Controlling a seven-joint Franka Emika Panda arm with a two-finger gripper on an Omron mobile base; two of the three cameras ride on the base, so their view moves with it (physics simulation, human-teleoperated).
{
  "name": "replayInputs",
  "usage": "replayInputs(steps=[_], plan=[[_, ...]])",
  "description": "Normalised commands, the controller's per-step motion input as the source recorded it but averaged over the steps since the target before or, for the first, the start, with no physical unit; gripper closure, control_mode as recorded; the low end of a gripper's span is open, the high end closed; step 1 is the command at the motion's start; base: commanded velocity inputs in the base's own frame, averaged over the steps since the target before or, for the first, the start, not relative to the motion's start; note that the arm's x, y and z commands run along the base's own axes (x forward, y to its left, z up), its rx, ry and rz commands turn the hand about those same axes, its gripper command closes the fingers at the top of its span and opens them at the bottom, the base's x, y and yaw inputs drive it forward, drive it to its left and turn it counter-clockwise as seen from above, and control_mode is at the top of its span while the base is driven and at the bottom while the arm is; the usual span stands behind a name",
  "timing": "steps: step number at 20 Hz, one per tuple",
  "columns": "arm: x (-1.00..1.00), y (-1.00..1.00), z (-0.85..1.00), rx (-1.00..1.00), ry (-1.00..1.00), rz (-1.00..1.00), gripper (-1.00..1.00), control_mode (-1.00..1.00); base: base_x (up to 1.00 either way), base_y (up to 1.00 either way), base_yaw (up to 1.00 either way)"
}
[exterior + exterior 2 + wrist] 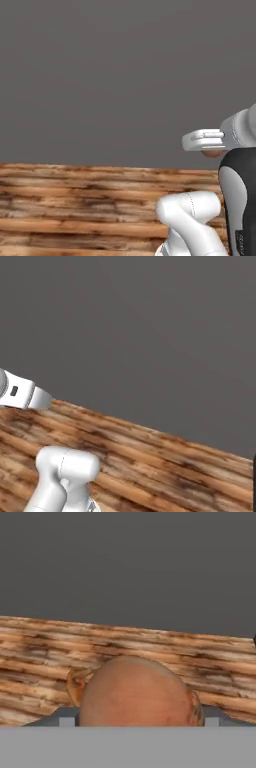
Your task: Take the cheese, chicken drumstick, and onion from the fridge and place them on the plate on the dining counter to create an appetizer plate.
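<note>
A plain grey wall point(125, 75) is seen above a wooden plank floor point(75, 210). The gripper point(135, 722) is closed on the onion point(132, 694), which is held between the fingers above the floor, close before the hand camera.

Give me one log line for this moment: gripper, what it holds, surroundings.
gripper: shut on onion | onion: pinkish tan, round, between the fingers | behind: wooden floor, grey wall | plate: unseen
</note>
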Motion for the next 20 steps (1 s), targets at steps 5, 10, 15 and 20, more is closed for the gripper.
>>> replayInputs(steps=[5,10,15,20], plan=[[0.00,0.00,0.00,0.00,0.00,0.00,1.00,1.00,0.99,-0.09,0.84],[0.00,0.00,0.00,0.00,0.00,0.00,1.00,1.00,0.94,-0.08,0.86],[0.00,0.00,0.00,0.00,0.00,0.00,1.00,1.00,0.94,-0.07,0.84],[0.00,0.00,0.00,0.00,0.00,0.00,1.00,1.00,0.86,-0.03,0.84]])
